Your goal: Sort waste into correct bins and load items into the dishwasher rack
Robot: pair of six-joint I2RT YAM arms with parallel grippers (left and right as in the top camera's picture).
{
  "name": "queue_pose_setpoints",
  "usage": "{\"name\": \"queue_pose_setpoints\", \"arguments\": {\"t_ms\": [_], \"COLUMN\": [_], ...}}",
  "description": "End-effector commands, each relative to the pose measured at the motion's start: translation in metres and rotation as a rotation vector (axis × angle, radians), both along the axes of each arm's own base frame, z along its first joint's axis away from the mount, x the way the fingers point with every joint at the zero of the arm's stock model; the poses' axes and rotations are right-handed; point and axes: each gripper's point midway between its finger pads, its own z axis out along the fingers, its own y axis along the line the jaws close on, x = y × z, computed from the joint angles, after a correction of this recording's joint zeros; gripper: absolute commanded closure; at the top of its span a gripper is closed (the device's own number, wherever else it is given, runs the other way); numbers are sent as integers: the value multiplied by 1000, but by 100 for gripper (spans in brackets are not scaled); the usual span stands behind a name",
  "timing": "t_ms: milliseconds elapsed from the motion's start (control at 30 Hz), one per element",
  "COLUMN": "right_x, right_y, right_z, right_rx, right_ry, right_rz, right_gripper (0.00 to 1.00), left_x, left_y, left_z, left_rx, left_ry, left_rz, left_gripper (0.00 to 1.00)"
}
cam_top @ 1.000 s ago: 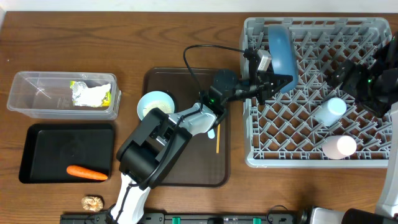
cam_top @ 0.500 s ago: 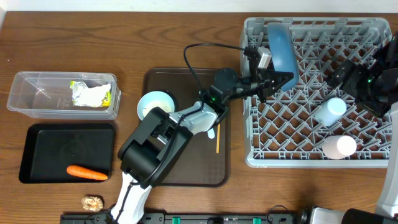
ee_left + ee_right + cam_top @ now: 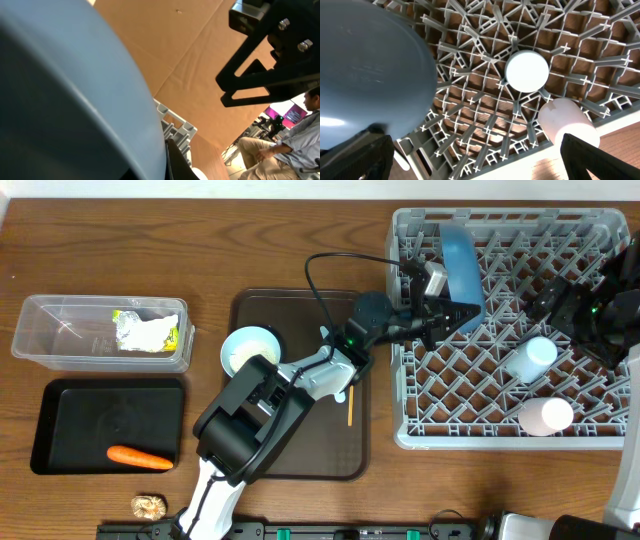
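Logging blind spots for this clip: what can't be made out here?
Overhead: where the left fingers pinch the blue plate, hidden beneath the fingers themselves.
Left wrist: the plate, blurred, blocks nearly all of the rack.
Right wrist: right fingers cut off by the bottom edge.

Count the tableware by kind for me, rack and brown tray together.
Plates: 1, the blue plate, standing in the dishwasher rack.
Cups: 2, light blue cup and pink cup, in the rack.
Bowls: 1, light blue bowl on the brown serving tray.
Chopsticks: 1, wooden chopstick on the tray.
Spoons: 1, pale blue spoon, mostly hidden under the left arm.
Total: 6.
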Motion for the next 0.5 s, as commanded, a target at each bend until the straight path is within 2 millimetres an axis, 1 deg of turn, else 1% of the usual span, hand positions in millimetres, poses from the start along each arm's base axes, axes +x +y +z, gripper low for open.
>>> {"name": "queue_pose_setpoints", "arguments": {"t_ms": [0,100,267,333,467], "right_x": [-2,-2,-3,-4,-4], "right_y": [-2,-2,-2,-2,-1], "right_z": [4,4,4,3,3], "right_rx": [-12,-13,-11,-12,-11], "right_ry": [-10,-10,-5,-3,-4], "right_rz": [-4,-5,-4,-4,-4], "right_gripper": [1,1,1,1,2], "left_x": [-6,-8,-3,2,17], "left_y": [-8,-9,-9,-6,7], "left_z": [4,4,-23,-29,-30], "left_rx": [-17,-17,80,102,105], "left_ry": [-27,-26,9,13,20], "left_rz": [-18,-21,-12,-1,24], "left_gripper": [94,94,93,94,94]}}
